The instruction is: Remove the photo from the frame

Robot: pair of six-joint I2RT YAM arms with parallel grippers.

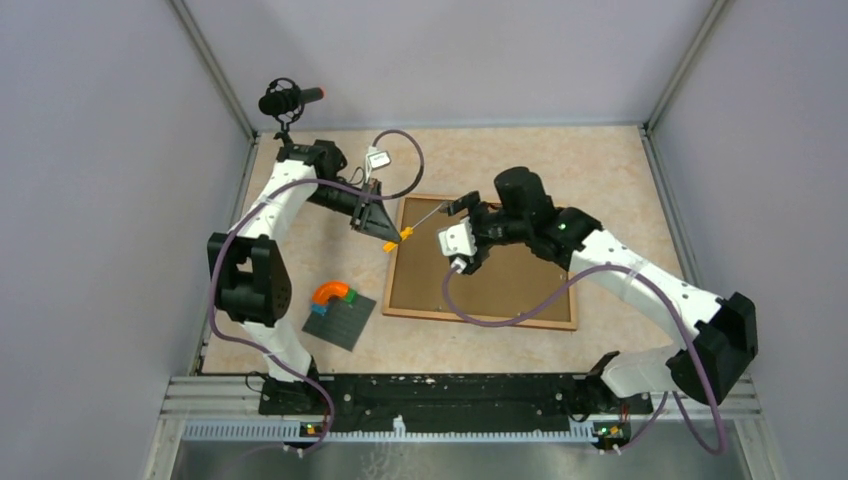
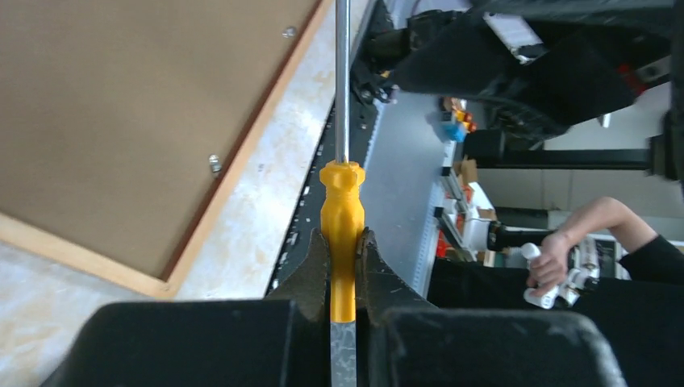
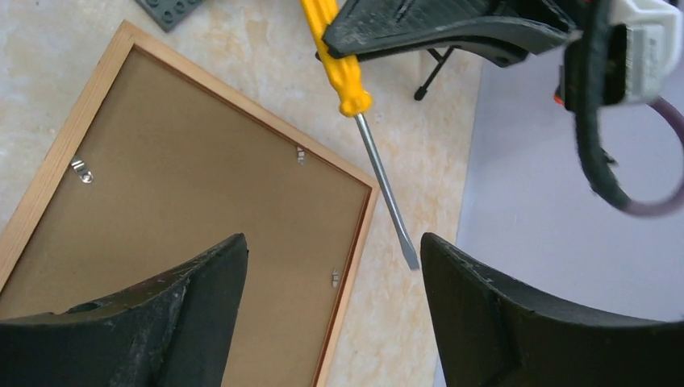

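Left jaws clamp yellow screwdriver point(image 2: 342, 211); frame point(image 1: 425, 275) back-up; right jaws apart.

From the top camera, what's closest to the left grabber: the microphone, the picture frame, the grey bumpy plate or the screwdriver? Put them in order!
From the left gripper:
1. Screwdriver, held in its jaws.
2. Frame, just to its right.
3. Grey baseplate, below-left, toward the arm bases.
4. Microphone, far back-left corner.
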